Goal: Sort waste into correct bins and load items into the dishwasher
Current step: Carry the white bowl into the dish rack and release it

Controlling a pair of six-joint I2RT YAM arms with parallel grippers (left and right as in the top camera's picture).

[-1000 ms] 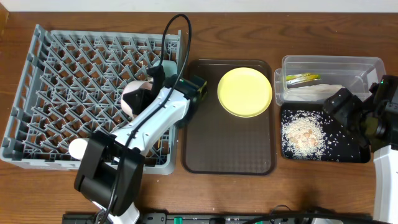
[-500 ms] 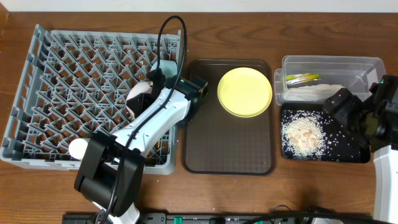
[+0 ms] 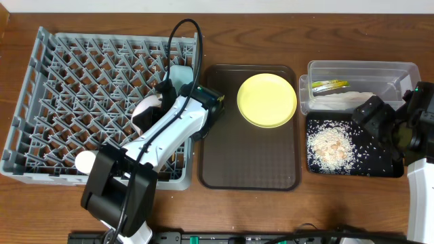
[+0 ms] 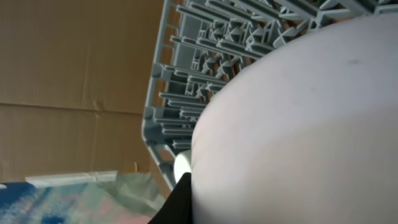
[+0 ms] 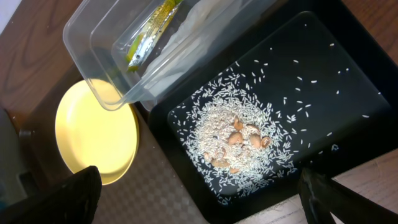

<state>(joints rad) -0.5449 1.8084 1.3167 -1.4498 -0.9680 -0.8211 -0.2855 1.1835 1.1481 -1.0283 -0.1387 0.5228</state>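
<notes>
Nearest the arm bases, the dark brown serving tray (image 3: 247,159) is lying on the wooden table (image 3: 271,210) with its near half bare. To its right, the shallow black tray (image 3: 380,163) is holding a heap of beige rice scraps (image 3: 330,148), with loose grains lying scattered around it. The right gripper (image 5: 199,205) is hanging over this tray with its fingers (image 5: 81,193) spread as wide as they go and nothing between them. On the left, the left arm is reaching across the grey dish rack (image 3: 68,95), and the left gripper (image 3: 160,98) is pinching the pale pink bowl (image 3: 146,112) by its rim, jaws closed tight on it; the bowl is held tilted above the pegs in the rack's right half, and in the left wrist view its pale side is filling most of the picture. Farther back, the yellow plate (image 3: 266,100) is lying flat in the far right corner of the serving tray. The light blue bowl (image 3: 180,76) is standing on edge between pegs near the rack's far right corner, just beyond the left gripper. Farthest on the right, the clear tub (image 3: 407,68) is touching the black tray's far edge, and the green-and-yellow wrapper (image 3: 329,85) and the white napkin (image 3: 346,100) are lying inside it
</notes>
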